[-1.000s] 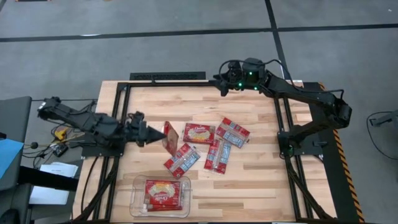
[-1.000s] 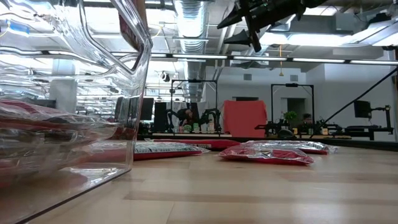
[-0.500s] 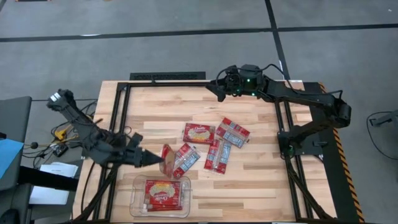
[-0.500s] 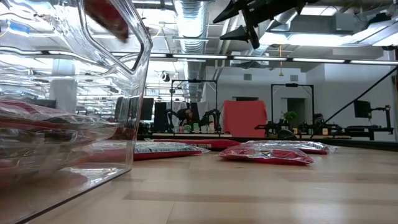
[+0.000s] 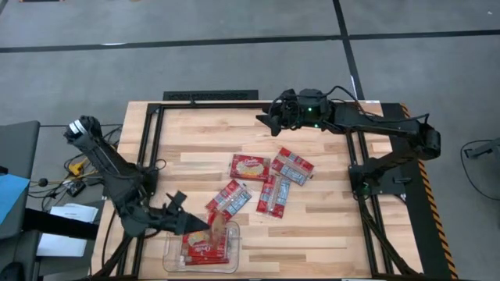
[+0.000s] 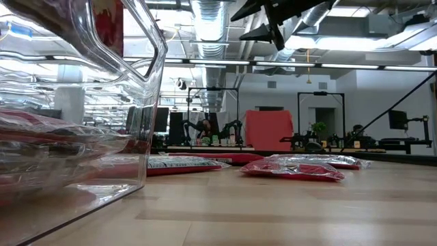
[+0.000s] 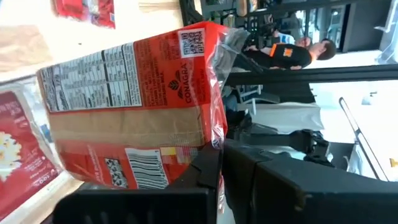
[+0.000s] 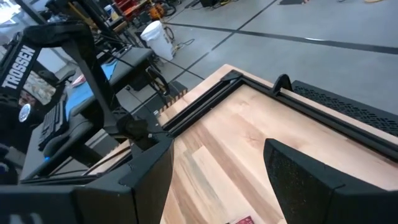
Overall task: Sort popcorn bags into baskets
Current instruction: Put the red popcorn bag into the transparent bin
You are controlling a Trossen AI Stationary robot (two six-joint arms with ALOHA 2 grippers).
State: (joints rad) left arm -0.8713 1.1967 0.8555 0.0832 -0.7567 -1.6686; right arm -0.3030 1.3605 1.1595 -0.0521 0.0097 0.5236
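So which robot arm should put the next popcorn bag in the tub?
Probably the left. Its left gripper already holds a popcorn bag right over the clear tub. The right gripper hangs open near the table's far edge, away from every bag.

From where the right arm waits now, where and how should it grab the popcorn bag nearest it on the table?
Take the blue-grey-panelled bag across its narrow width, at one short end, coming straight down. It lies flat and angled, so turn the right end effector, now open, to match.
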